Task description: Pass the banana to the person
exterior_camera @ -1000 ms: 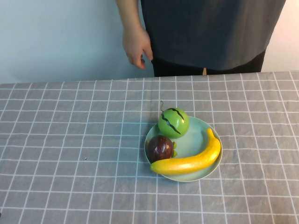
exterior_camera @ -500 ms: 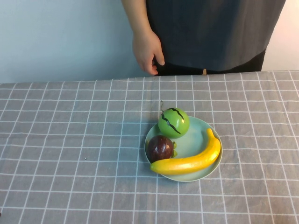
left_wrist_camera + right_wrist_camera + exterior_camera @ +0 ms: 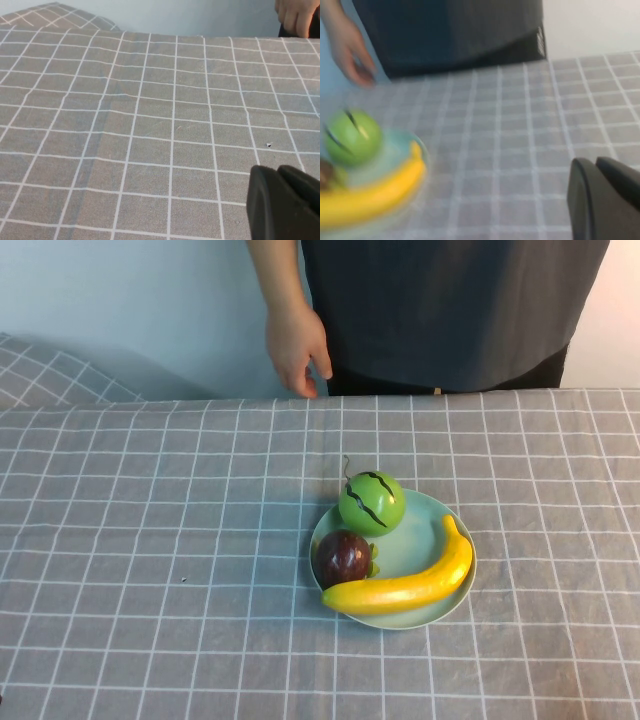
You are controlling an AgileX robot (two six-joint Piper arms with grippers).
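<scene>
The yellow banana (image 3: pixel 405 585) lies along the near rim of a light green plate (image 3: pixel 425 525) at the table's middle right. It also shows in the right wrist view (image 3: pixel 370 195). The person (image 3: pixel 450 310) stands at the far edge in a dark grey top, bare hand (image 3: pixel 295 345) hanging just beyond the table. Neither gripper shows in the high view. My left gripper (image 3: pixel 276 170) is shut and empty over bare cloth. My right gripper (image 3: pixel 594 162) is shut and empty, well to the right of the plate.
A round green striped fruit (image 3: pixel 371 503) and a dark red-purple fruit (image 3: pixel 343 557) share the plate with the banana. A grey checked cloth (image 3: pixel 150 540) covers the table; a fold of it rises at the far left corner (image 3: pixel 50 375).
The person's hand has swung right, then back left. The cloth's far edge now sits slightly higher in view and a fold of it shows at the far left. The fruit has not moved.
</scene>
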